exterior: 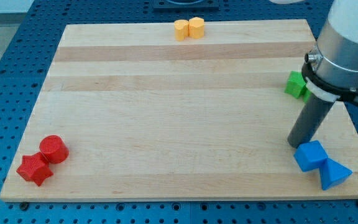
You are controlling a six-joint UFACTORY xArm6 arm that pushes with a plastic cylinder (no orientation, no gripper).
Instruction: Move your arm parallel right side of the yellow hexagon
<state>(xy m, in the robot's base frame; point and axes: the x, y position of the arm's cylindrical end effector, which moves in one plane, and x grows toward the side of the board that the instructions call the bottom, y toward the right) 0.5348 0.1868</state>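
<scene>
Two yellow blocks sit touching at the view's top edge of the wooden board: a yellow hexagon on the right and another yellow block on its left. My tip is at the view's lower right, far below and to the right of the yellow hexagon. The tip stands just behind a blue cube-like block, close to it. A blue wedge-shaped block lies next to that one. A green block is partly hidden behind the arm's body.
A red cylinder and a red star block sit touching at the view's lower left corner. The board's edges drop to a blue perforated table.
</scene>
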